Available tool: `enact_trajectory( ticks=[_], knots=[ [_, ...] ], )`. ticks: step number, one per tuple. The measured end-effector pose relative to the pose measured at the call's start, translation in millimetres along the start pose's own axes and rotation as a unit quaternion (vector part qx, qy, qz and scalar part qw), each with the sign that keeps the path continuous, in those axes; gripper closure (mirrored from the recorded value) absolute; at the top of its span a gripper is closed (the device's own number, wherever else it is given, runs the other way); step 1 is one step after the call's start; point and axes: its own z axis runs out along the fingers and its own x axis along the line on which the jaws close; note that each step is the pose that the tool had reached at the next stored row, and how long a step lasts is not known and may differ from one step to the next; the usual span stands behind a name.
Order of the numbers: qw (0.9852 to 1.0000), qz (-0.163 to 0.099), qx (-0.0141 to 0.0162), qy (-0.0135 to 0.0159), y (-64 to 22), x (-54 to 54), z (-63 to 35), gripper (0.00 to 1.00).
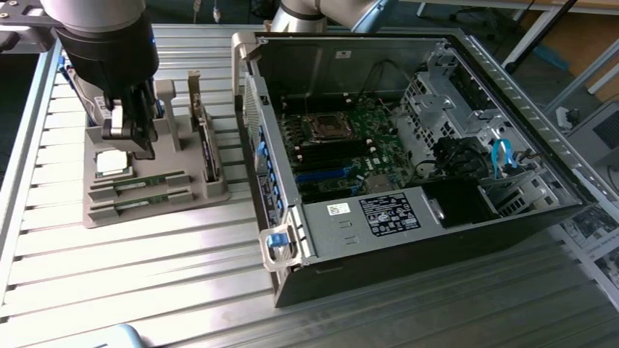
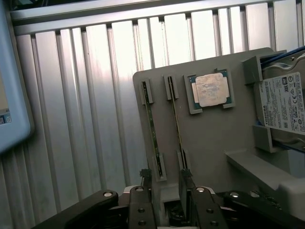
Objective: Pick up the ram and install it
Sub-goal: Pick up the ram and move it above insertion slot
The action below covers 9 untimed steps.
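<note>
Two ram sticks stand on edge in slots of a grey holder [image 1: 208, 194]; one ram [image 1: 147, 180] lies closer to the processor, the other ram [image 1: 143, 205] nearer the holder's front. In the wrist view they are thin green strips, the first ram [image 2: 177, 121] and the second ram [image 2: 152, 129], side by side. My gripper [image 1: 133, 145] hangs over the holder's front half, above the ram sticks. In the wrist view the gripper [image 2: 165, 193] is open, its fingers [image 2: 187, 191] above the sticks' near ends, holding nothing.
An open computer case [image 1: 290, 250] lies at the exterior view's right, its motherboard [image 1: 353, 141] with black and blue memory slots [image 1: 329, 156] exposed. A hard drive [image 1: 202, 130] stands upright in the holder beside the case. The table is ribbed aluminium [image 1: 145, 268].
</note>
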Motion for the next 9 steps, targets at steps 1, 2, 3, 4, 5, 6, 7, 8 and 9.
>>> enact_trajectory(
  ticks=[1, 2, 3, 4, 5, 6, 7, 8, 9],
  knots=[
    [1.0000, 0.000, 0.0000, 0.0000, 0.1, 0.0, 0.2, 0.64],
    [1.0000, 0.000, 0.0000, 0.0000, 0.1, 0.0, 0.4, 0.64],
    [1.0000, 0.000, 0.0000, 0.0000, 0.2, 0.0, 0.7, 0.64],
    [1.0000, 0.000, 0.0000, 0.0000, 0.2, 0.0, 0.9, 0.64],
    [1.0000, 0.000, 0.0000, 0.0000, 0.3, 0.0, 1.1, 0.64],
    [1.0000, 0.000, 0.0000, 0.0000, 0.4, 0.0, 1.6, 0.64],
    [1.0000, 0.000, 0.0000, 0.0000, 0.5, 0.0, 1.9, 0.64],
    [1.0000, 0.000, 0.0000, 0.0000, 0.5, 0.0, 2.2, 0.64],
    [1.0000, 0.000, 0.0000, 0.0000, 0.6, 0.0, 2.4, 0.64]
  ],
)
